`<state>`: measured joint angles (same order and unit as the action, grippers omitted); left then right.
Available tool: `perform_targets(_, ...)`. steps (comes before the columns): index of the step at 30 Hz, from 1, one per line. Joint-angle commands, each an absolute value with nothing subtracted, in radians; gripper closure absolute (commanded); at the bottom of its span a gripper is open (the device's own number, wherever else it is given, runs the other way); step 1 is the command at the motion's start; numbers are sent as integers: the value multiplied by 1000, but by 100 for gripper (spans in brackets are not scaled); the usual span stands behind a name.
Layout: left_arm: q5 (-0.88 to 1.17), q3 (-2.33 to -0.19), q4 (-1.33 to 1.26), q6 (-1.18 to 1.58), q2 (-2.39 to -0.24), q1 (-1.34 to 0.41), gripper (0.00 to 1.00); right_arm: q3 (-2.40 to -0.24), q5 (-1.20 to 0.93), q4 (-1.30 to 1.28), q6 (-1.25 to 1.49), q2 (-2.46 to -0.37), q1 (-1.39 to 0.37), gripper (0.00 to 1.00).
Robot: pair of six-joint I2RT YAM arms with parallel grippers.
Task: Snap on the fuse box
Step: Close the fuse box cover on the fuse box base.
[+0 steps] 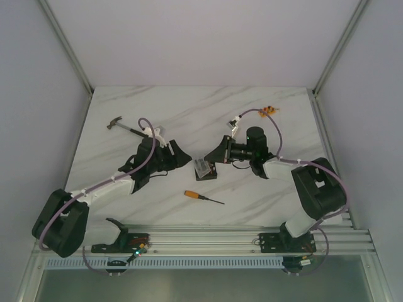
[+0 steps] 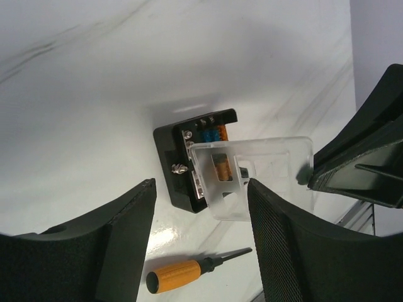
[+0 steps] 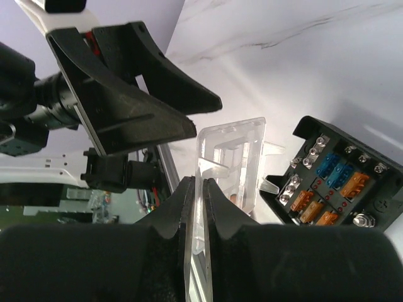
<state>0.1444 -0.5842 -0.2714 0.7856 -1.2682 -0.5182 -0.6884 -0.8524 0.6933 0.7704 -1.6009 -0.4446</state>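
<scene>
Closest to us, our right gripper (image 3: 200,189) has its two fingers pressed narrowly together on the near edge of the clear cover (image 3: 230,163), which rises out of the pinch tilted and nearly on edge. We judge the thin edge grip is chosen so the cover's broad face stays free to swing down onto its seat.

Just beyond and to one side of those fingertips sits the fuse box (image 3: 334,182), flat on the table (image 2: 75,94), its orange and blue fuses uncovered. The cover's far edge reaches the box's rim, though we cannot tell whether it touches. It is not yet seated.

Our left gripper (image 2: 200,189) stands with its jaws wide, gripping nothing. From its wrist view the box and cover lie ahead between the spread fingers, so we take it to be placed either to steady the box or to press the cover home.

Below the left fingers lies a screwdriver (image 2: 189,272), clear of the work.
</scene>
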Motion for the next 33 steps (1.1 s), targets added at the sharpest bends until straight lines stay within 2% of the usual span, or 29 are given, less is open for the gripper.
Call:
perform_targets(1, 126, -605, -262, 823, -1315, -533, 31, -654, -815, 861, 892, -1652, -442, 100)
perform_targets(13, 97, -659, -246, 850, -1439, -581, 29, -612, -757, 919, 934, -1706, -439, 100)
perform_targets(18, 80, -684, -224, 847, -1479, -601, 28, -578, -736, 890, 914, -1705, -429, 84)
perform_targets(21, 72, -698, -206, 844, -1496, -604, 28, -564, -724, 852, 885, -1699, -418, 79)
perform_targets(29, 71, -724, -187, 841, -1523, -620, 30, -568, -683, 710, 776, -1664, -407, 69)
perform_targets(33, 73, -747, -184, 838, -1536, -632, 38, -578, -672, 657, 744, -1651, -408, 68)
